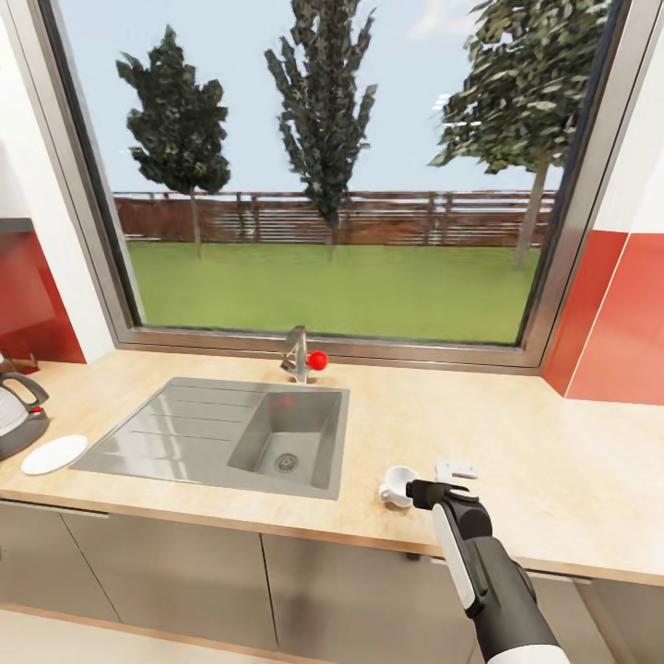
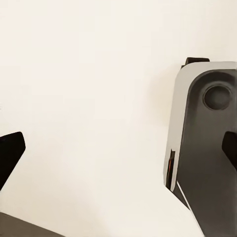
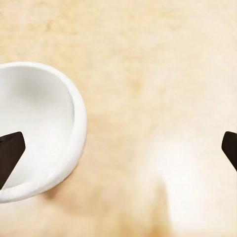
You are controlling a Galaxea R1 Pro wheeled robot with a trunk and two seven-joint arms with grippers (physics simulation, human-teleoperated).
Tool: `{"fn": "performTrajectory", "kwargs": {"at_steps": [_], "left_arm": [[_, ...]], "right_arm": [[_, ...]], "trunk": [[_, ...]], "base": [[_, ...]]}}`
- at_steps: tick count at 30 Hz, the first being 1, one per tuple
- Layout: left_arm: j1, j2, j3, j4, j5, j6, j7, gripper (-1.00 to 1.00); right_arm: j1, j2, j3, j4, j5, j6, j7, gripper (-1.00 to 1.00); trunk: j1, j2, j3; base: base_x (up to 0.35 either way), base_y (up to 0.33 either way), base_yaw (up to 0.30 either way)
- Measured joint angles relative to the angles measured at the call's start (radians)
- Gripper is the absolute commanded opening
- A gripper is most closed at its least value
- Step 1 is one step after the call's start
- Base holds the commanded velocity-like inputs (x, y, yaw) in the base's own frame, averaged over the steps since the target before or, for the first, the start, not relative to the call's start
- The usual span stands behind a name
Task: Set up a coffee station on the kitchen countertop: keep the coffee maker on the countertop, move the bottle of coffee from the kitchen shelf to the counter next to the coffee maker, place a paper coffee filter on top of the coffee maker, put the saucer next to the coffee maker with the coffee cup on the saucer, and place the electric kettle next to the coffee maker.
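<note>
From the head camera, a light wooden countertop (image 1: 516,433) runs under a wide window (image 1: 332,166) that looks out on grass, trees and a fence. A steel sink (image 1: 221,433) is set into the counter at centre, with a faucet (image 1: 297,355) carrying a red knob at its twelve o'clock. The electric kettle (image 1: 18,415) stands at the far nine o'clock edge of the picture, partly cut off, and the white saucer (image 1: 53,454) lies flat on the counter just beside it, toward the sink's nine o'clock. The white coffee cup (image 1: 398,485) sits on the counter at the sink's four o'clock, near the front edge. The right arm reaches up from five o'clock, and the right gripper (image 1: 426,494) is at the cup's three o'clock side, right against it; a small pale grey object (image 1: 457,469) lies just beyond the wrist.

In the left wrist view, the left gripper (image 2: 118,148) has its dark fingertips (image 2: 10,153) wide apart, nothing between them, over a pale plain surface with a grey-and-white robot part (image 2: 207,143) near one fingertip.

In the right wrist view, the right gripper (image 3: 118,150) is also spread wide. One fingertip (image 3: 10,153) overlaps the cup's (image 3: 37,128) open mouth, the other stands over bare counter (image 3: 148,74), so the cup's rim lies between them, not pinched.
</note>
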Motion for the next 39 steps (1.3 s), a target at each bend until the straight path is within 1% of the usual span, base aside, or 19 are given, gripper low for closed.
{"fn": "performTrajectory", "kwargs": {"at_steps": [13, 19, 25, 35, 36, 39], "left_arm": [[0.0, 0.0, 0.0, 0.0, 0.0, 0.0, 0.0, 1.0], [0.002, -0.001, 0.0, 0.0, 0.0, 0.0, 0.001, 1.0], [0.002, -0.004, -0.001, -0.001, 0.0, -0.001, 0.0, 1.0], [0.002, -0.004, -0.001, 0.0, 0.0, 0.0, 0.0, 1.0], [0.002, -0.004, -0.001, 0.0, 0.0, 0.0, 0.0, 1.0], [0.002, -0.003, -0.001, 0.0, 0.0, 0.0, 0.0, 1.0]], "right_arm": [[0.0, 0.0, 0.0, 0.004, 0.0, 0.0, 0.0, 1.0], [0.0, 0.0, 0.0, 0.005, 0.001, 0.0, 0.0, 1.0], [0.0, -0.001, -0.001, 0.069, -0.001, 0.0, 0.0, 1.0], [0.0, -0.001, -0.001, 0.077, -0.001, 0.0, 0.0, 1.0], [0.0, -0.001, -0.001, 0.077, -0.001, 0.0, 0.0, -1.0], [0.0, 0.0, -0.001, 0.077, -0.001, 0.0, 0.0, -1.0]], "trunk": [[0.0, 0.0, 0.0], [0.0, 0.0, 0.0], [0.0, 0.0, 0.0], [0.0, 0.0, 0.0], [0.0, 0.0, 0.0], [0.0, 0.0, 0.0]], "base": [[0.002, 0.034, 0.0], [0.179, 0.022, 0.0], [0.024, 0.003, 0.0], [0.0, 0.0, 0.0], [0.0, 0.0, 0.0], [0.0, 0.0, 0.0]]}}
